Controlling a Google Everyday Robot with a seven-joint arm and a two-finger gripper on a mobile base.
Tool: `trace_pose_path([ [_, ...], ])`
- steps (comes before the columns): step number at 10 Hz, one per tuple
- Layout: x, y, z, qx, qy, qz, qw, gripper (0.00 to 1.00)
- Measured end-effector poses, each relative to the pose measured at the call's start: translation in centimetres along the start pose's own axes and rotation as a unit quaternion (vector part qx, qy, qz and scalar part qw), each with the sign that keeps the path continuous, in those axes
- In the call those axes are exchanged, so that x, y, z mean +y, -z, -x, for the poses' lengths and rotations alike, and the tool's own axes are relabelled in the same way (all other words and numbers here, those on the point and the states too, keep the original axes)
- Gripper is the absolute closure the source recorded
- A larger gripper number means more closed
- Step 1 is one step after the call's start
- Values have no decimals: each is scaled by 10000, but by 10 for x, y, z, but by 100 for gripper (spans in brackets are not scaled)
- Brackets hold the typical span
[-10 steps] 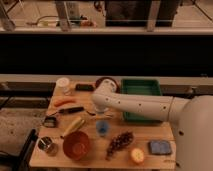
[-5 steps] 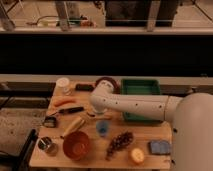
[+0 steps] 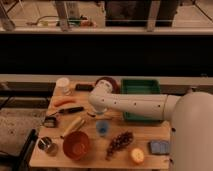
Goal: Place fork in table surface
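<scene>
My white arm (image 3: 135,105) reaches from the right across the wooden table (image 3: 150,132) and bends down at its middle. My gripper (image 3: 94,114) is at the arm's lower end, just above the table and behind the blue cup (image 3: 102,128); the arm mostly hides it. A slim dark-handled utensil (image 3: 70,110) lies on the table just left of the gripper. I cannot tell whether it is the fork, or whether the gripper touches it.
A green tray (image 3: 141,90) is behind the arm and a dark round dish (image 3: 106,81) is at the back. Also here are a white cup (image 3: 63,85), carrot (image 3: 64,101), banana (image 3: 73,125), red bowl (image 3: 76,145), metal can (image 3: 47,146), grapes (image 3: 119,141), round fruit (image 3: 136,156) and blue sponge (image 3: 160,147).
The bend of my arm has shifted slightly left and down toward the table. The objects on the table have not moved.
</scene>
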Motion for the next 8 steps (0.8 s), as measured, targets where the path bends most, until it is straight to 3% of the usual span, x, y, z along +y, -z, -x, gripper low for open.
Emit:
trace_pose_path([
  [5, 0, -1, 1, -1, 2, 15, 10000, 20],
  [8, -3, 17, 1, -9, 39, -92, 9999, 20],
])
